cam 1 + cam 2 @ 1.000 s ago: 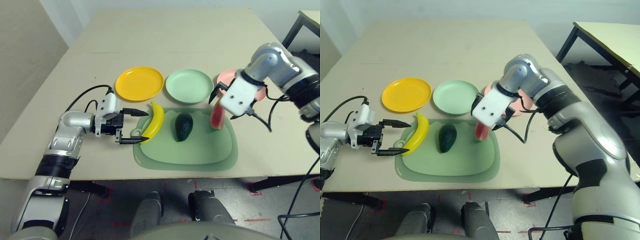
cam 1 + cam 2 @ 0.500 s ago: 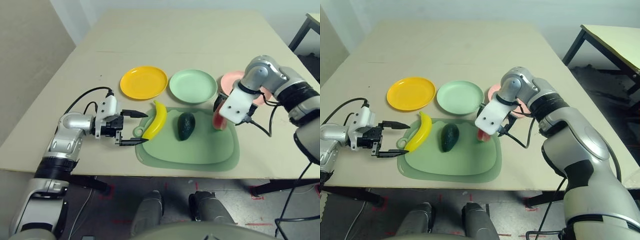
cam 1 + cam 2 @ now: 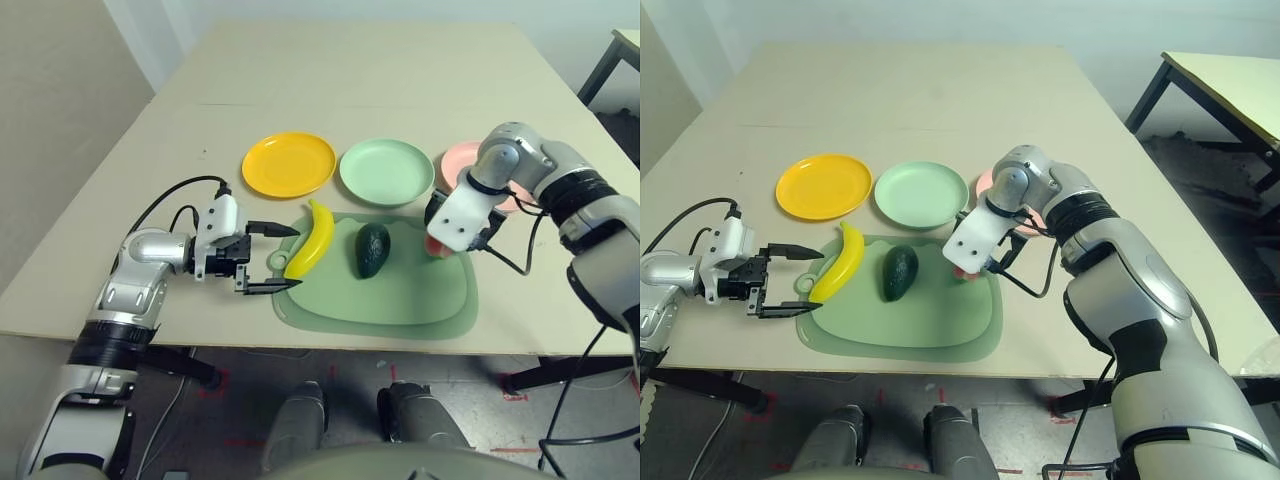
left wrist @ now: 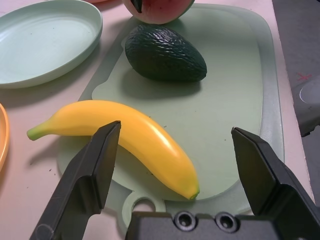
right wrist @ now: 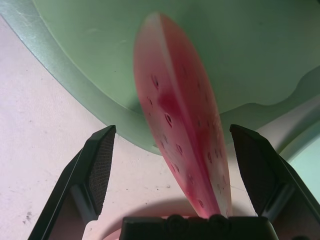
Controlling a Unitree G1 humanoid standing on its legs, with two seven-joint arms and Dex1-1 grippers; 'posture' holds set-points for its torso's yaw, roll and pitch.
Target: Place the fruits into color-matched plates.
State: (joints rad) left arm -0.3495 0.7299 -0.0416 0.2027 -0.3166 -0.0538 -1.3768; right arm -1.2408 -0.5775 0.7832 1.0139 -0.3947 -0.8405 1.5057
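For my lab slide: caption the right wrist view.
Open right gripper straddling the toy watermelon wedge.

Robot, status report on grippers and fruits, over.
Right gripper open, fingers astride watermelon wedge. Left gripper open by banana. Avocado on mat; plates unfilled as far as visible.

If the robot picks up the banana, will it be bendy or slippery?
The banana probably won't bend: its curve looks smooth and firm, like hard plastic. It might be a bit slippery, since its skin shines under the light. It could rock or turn if nudged, as its rounded side rests on the flat green mat.
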